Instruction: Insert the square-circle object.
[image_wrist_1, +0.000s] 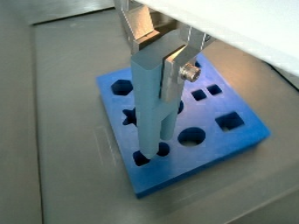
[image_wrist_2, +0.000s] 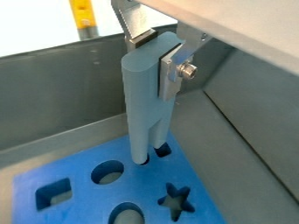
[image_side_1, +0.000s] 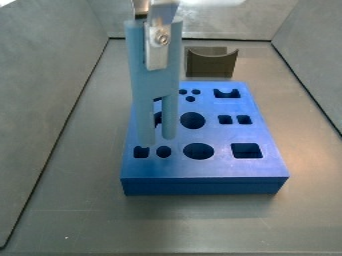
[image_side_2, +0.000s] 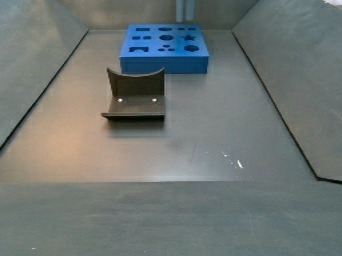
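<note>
Clamped by the claw (image_wrist_1: 163, 45), square-circle object (image_wrist_1: 153, 101) hangs upright below.

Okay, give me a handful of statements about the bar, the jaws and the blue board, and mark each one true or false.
1. The gripper has its jaws shut on the square-circle object. True.
2. The bar lies flat on the blue board. False: it stands upright, lower end at the board's holes.
3. The bar's lower end is split into two prongs. True, a side view shows the slit.
4. The dark curved-top block sits on top of the board. False: it rests on the floor, apart from the board.
5. The board has only round holes. False: square and star shapes show too.
</note>
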